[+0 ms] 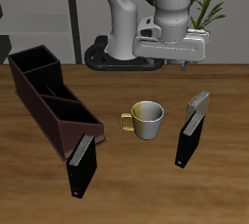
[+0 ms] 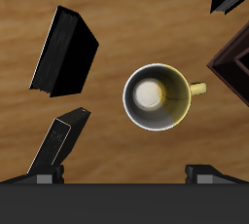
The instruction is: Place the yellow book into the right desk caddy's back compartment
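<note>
Tool [image 1: 181,65] hangs above the counter [image 1: 126,189], holding nothing, its fingers [image 2: 44,176] spread wide; yellow book [image 1: 200,107] stands upright beside a black book [image 1: 189,138], near the mug [image 1: 148,119]; right desk caddy [image 1: 49,96] lies well apart, across the mug; its back compartment [image 1: 35,62] is open; another black book [image 1: 82,165] stands at its near end.

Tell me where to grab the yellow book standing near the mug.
Grip the yellow book by its top edge, coming down from above, closing across its thin width. It stands upright, narrow edge up, and a black book stands close by, so the top looks easiest to reach.
</note>
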